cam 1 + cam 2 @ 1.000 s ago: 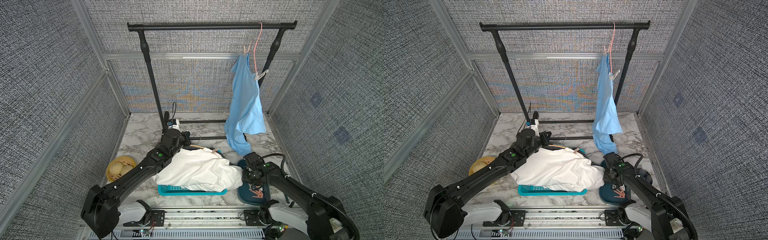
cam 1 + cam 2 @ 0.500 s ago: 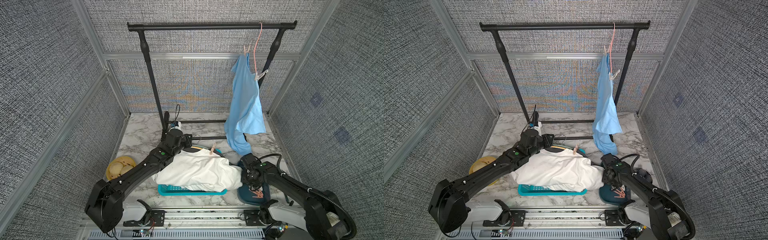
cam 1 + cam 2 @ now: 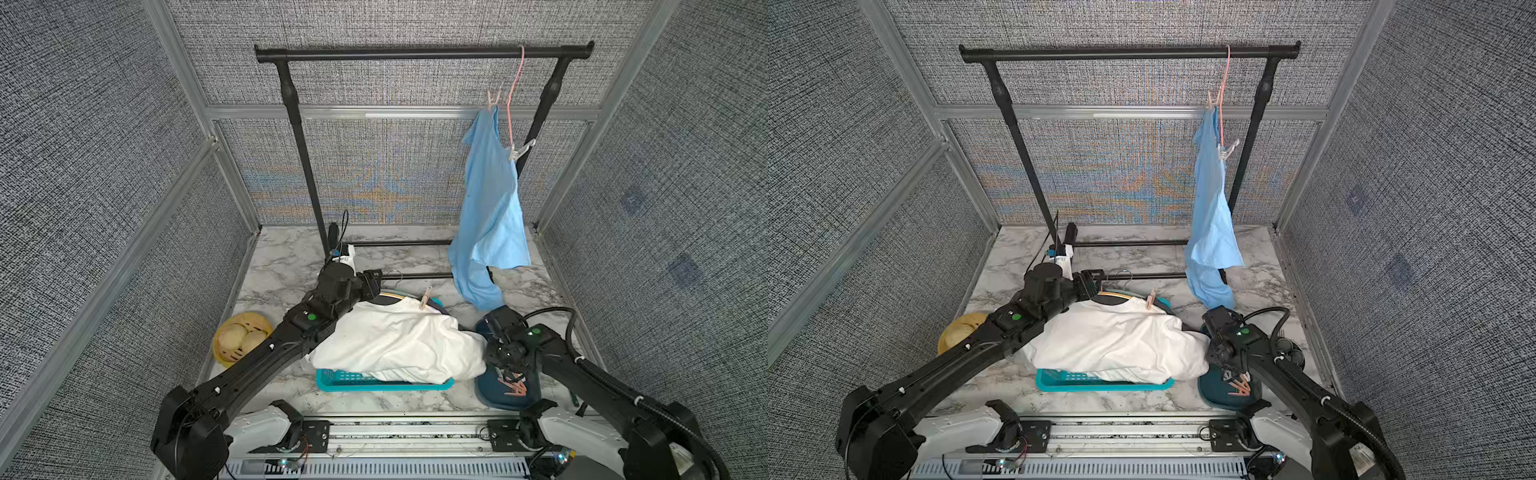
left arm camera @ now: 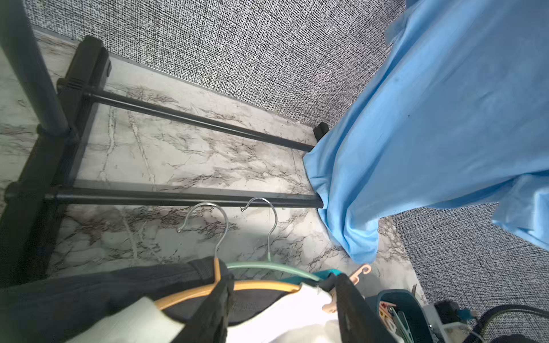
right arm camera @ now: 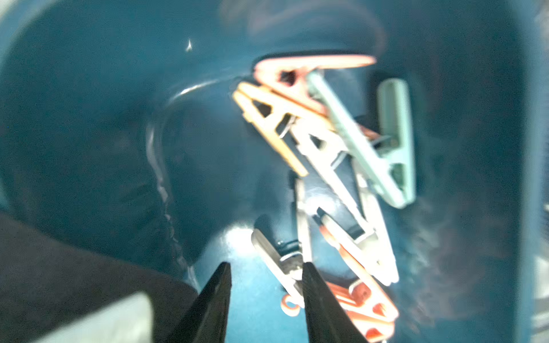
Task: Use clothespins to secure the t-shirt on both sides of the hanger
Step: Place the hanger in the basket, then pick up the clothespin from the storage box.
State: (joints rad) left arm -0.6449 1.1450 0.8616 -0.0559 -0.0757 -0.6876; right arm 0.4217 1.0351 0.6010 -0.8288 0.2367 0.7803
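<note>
Left arm stretches far across the white t-shirt (image 3: 395, 345). The left gripper (image 4: 285, 308) is parted astride the hanger (image 4: 255, 286), clamping nothing. One clothespin (image 3: 424, 297) stands clipped at the collar's right side.

Right arm bends down into the bowl (image 5: 89, 118) at near right. The right gripper (image 5: 266, 267) is parted, with a white peg (image 5: 279, 264) lying loose between its tips, beside the piled clothespins (image 5: 326, 148).

Bare table (image 3: 291, 257) lies beyond the shirt, up to the rack (image 3: 415, 53).
</note>
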